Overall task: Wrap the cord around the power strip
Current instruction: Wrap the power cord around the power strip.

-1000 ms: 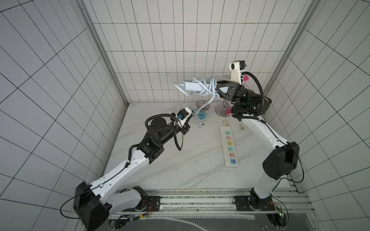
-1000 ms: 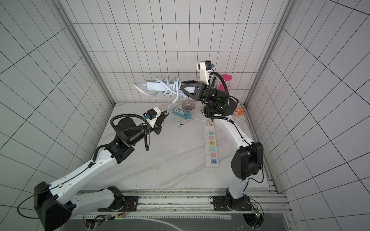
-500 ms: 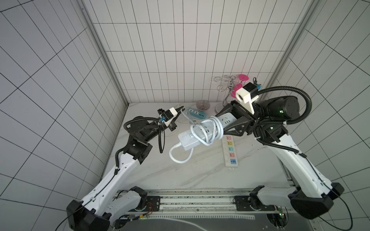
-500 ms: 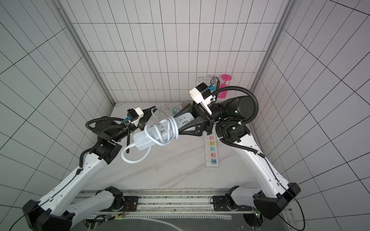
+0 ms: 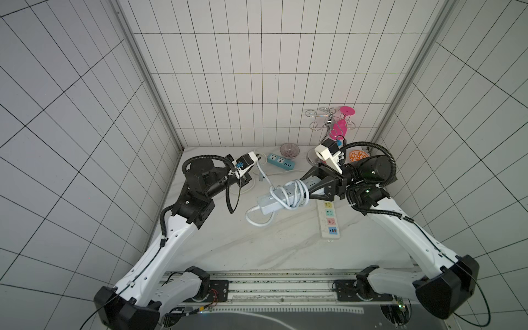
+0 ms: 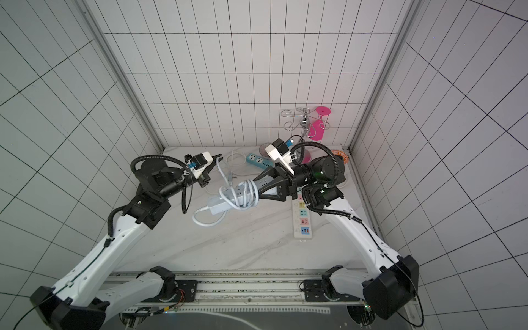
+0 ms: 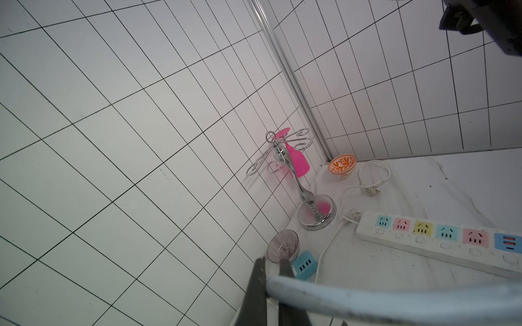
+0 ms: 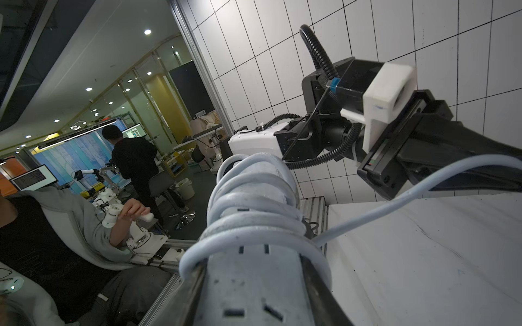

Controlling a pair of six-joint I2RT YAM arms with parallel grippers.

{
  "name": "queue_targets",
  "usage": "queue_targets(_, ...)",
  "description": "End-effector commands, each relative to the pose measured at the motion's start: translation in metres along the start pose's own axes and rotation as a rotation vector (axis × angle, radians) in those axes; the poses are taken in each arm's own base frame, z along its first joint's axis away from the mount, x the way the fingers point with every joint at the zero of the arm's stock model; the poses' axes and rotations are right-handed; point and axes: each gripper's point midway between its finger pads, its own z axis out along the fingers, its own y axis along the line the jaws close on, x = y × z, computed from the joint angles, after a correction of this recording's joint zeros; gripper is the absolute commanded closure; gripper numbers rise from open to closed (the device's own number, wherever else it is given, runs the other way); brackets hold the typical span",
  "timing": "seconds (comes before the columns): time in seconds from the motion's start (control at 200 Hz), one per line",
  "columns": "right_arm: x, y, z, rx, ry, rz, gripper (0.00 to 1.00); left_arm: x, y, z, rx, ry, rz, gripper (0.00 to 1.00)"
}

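The pale grey-blue power strip (image 5: pixel 267 204) (image 6: pixel 220 204) hangs level over the table's middle, with my right gripper (image 5: pixel 307 188) (image 6: pixel 257 188) shut on its right end. The right wrist view shows the power strip (image 8: pixel 254 282) clamped between the right gripper's fingers (image 8: pixel 319 290). Several turns of the cord (image 5: pixel 291 194) (image 8: pixel 254 197) lie round its middle. A free length of cord runs back left to my left gripper (image 5: pixel 258 158) (image 6: pixel 217 158), which is shut on it. In the left wrist view the cord (image 7: pixel 367 296) leaves the left gripper (image 7: pixel 271 278) sideways. A loose loop (image 5: pixel 257 221) hangs under the strip's left end.
A long white strip with coloured sockets (image 5: pixel 328 220) lies under my right wrist. At the back stand a teal strip (image 5: pixel 281 161), a glass bowl (image 5: pixel 289 150), a wire rack with a pink glass (image 5: pixel 340 128) and an orange bowl (image 5: pixel 358 155). Thin white cords trail between them.
My right arm brought the wrapped strip down from high at the back to the table's middle. My left gripper moved left and slightly up. Over the last half second my right gripper came down, while the left barely moved.
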Motion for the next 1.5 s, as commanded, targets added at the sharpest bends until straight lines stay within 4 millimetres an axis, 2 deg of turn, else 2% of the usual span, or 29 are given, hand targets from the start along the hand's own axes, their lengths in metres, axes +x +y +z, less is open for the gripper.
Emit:
queue_targets(0.0,0.033,-0.005,-0.001,-0.063,0.116,0.044,1.00,-0.004,0.035,-0.001,-0.118,0.066,0.054,1.00)
queue_targets(0.275,0.054,-0.074,0.001,-0.056,0.132,0.217,1.00,-0.010,0.066,0.010,-0.186,0.167,0.161,1.00)
queue_targets(0.59,0.067,-0.167,-0.014,0.007,0.121,0.373,1.00,0.001,0.062,0.011,-0.226,0.356,0.358,1.00)
queue_targets(0.75,0.076,-0.201,-0.023,0.034,0.120,0.430,1.00,0.010,0.059,0.011,-0.242,0.449,0.442,1.00)
queue_targets(0.934,0.082,-0.232,-0.043,0.073,0.094,0.478,1.00,0.020,0.039,0.023,-0.211,0.550,0.523,1.00)
queue_targets(1.099,0.075,-0.249,-0.064,0.113,0.067,0.482,1.00,0.023,0.017,0.040,-0.167,0.597,0.532,1.00)
queue_targets(1.269,0.071,-0.263,-0.088,0.155,0.030,0.495,1.00,0.013,-0.005,0.054,-0.147,0.590,0.539,1.00)
queue_targets(1.394,0.070,-0.275,-0.100,0.172,0.005,0.503,1.00,0.009,-0.014,0.065,-0.155,0.595,0.529,1.00)
queue_targets(1.494,0.058,-0.279,-0.109,0.183,-0.023,0.479,1.00,0.009,-0.019,0.071,-0.171,0.601,0.504,1.00)
